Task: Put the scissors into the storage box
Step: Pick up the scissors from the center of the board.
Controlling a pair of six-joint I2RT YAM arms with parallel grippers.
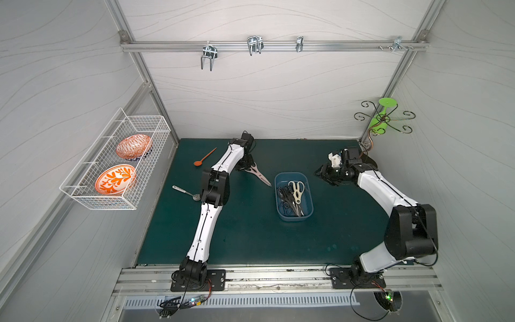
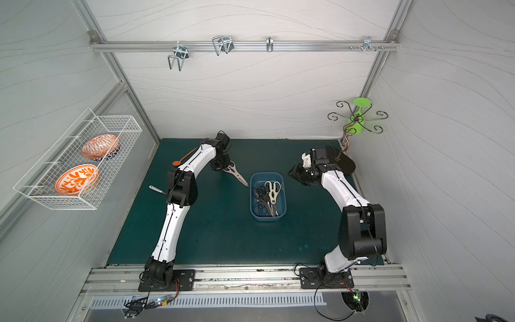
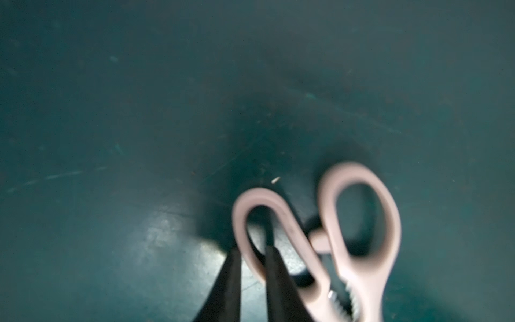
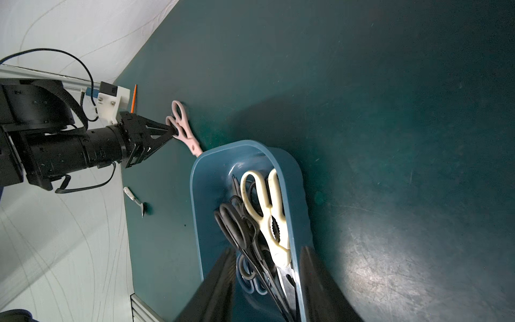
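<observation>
Scissors with pink handles [image 1: 257,173] seem to rest on the table [image 1: 250,237] beside the box [image 1: 290,173]. The left gripper [image 3: 252,249] pinches one handle loop to lift them. The right gripper [image 4: 267,249] hangs half-open and empty to the right of the box.

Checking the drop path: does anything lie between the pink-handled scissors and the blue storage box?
Nothing visible does. Only bare mat separates the pink-handled scissors from the near rim of the storage box.

Glossy plastic storage box [image 4: 211,167], scuffed matt mat [image 4: 390,111]
</observation>
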